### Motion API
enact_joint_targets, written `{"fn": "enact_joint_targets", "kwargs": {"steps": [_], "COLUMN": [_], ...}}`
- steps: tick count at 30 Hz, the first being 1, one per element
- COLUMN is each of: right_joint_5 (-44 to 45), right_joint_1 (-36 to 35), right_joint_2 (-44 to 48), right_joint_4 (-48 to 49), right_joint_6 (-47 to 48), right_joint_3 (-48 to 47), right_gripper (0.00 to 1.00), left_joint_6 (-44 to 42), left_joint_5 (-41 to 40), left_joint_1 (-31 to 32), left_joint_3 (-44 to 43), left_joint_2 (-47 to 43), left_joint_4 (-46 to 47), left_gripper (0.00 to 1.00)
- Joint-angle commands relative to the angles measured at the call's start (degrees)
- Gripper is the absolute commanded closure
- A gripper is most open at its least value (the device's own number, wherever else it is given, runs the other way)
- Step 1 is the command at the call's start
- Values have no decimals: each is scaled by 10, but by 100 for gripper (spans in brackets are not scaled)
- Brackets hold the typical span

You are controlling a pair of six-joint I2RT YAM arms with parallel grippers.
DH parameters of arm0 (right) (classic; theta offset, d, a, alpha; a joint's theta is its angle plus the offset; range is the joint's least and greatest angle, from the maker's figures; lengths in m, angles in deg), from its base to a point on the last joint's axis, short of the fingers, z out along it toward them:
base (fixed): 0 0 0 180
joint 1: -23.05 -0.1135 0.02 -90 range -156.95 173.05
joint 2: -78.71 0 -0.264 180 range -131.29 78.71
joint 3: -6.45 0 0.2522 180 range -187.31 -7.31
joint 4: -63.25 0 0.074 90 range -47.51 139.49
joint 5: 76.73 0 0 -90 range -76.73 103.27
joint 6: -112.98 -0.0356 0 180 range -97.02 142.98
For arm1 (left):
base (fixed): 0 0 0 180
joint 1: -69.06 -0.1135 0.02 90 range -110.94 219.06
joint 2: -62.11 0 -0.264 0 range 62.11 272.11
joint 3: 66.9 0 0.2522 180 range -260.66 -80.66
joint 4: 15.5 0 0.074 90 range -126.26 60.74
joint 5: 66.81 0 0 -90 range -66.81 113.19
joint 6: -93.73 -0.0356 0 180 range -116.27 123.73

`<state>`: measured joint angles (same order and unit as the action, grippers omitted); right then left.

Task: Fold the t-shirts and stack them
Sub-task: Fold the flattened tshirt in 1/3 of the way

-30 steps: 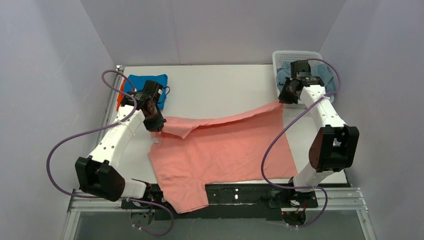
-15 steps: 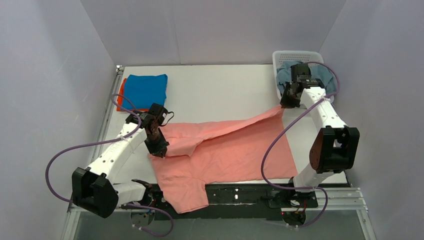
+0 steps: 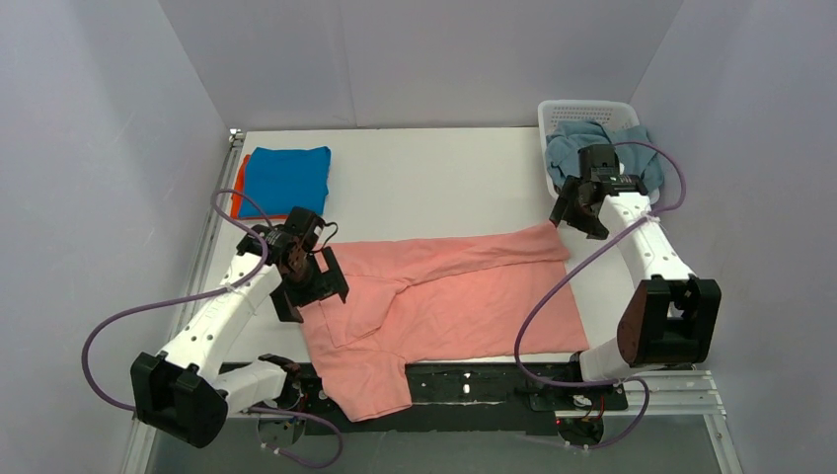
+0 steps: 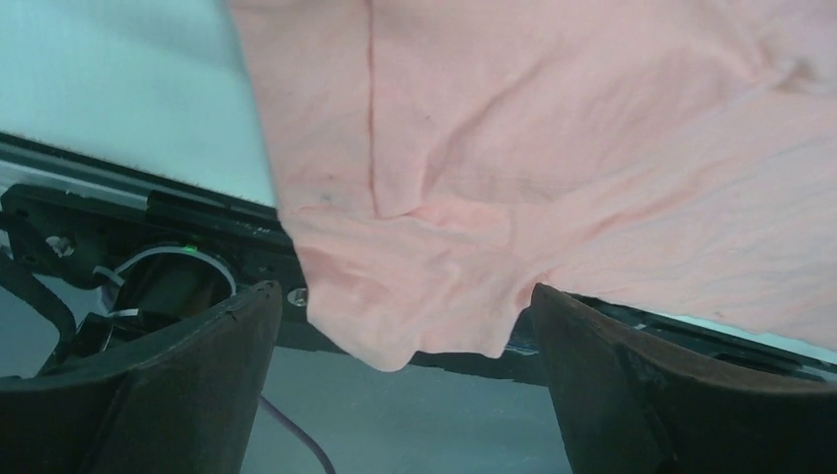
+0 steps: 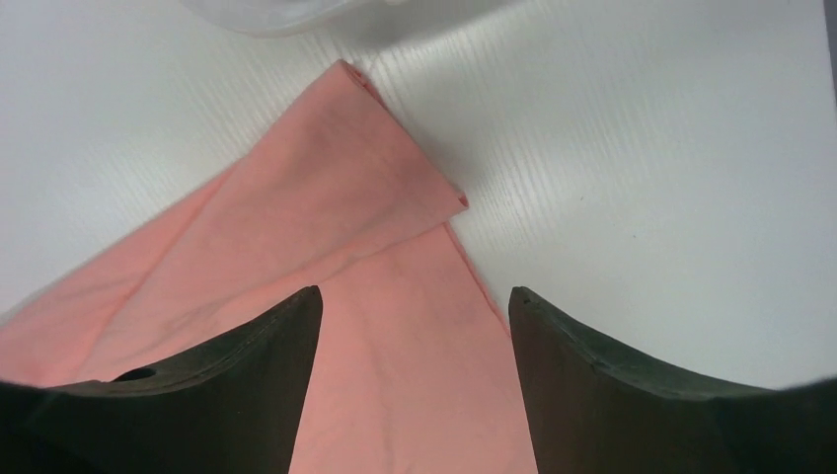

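Observation:
The salmon-pink t-shirt (image 3: 464, 296) lies flat on the white table, its far edge folded over toward me as a band. One sleeve (image 3: 365, 385) hangs over the near edge. My left gripper (image 3: 311, 293) is open just above the shirt's left side; the left wrist view shows pink cloth (image 4: 553, 148) below the spread fingers (image 4: 178, 375), nothing pinched. My right gripper (image 3: 577, 219) is open over the fold's far right corner (image 5: 326, 197), its fingers (image 5: 592, 375) apart and holding nothing. A folded bright blue shirt (image 3: 286, 178) lies on an orange one (image 3: 237, 193) at the far left.
A white perforated basket (image 3: 587, 109) at the far right corner holds a dusty grey-blue shirt (image 3: 602, 140). A black rail (image 3: 474, 380) runs along the table's near edge. Grey walls close in the left, right and far sides. Purple cables loop off both arms.
Both grippers opened and let go of the pink shirt's far edge, which now lies folded over the body. The left gripper came toward me; the right one shifted slightly nearer.

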<state>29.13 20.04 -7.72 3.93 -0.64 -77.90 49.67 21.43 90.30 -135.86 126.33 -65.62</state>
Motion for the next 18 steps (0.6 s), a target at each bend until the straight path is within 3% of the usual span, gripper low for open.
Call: {"fn": "enact_joint_targets", "kwargs": {"steps": [1,5,6,12,15,18], "right_joint_5": [-74,-268,-282,-260,-213,-165], "right_joint_1": [1,-4,-9,-44,-44,-41], "right_joint_2": [59,47,33,-67,-101,-91], "right_joint_4": [55,142,149,140,117,93], "right_joint_6": [5,35,38,41,23,22], "right_joint_3": [0,33,31,-27,-50,-46], "right_gripper": [21,17,16,15,15,15], "left_joint_6": [-25,-33,-32,-43,-50,-62], "left_joint_5": [-1,50,65,73,42,41], "left_joint_1": [-1,-22,-32,-87,-100,-101], "left_joint_3": [-49,-64,-69,-113,-164,-141], "left_joint_2": [41,137,162,303,351,329], "left_joint_4": [-13,85,106,176,106,106], "left_gripper": [2,2,2,2,2,2]}}
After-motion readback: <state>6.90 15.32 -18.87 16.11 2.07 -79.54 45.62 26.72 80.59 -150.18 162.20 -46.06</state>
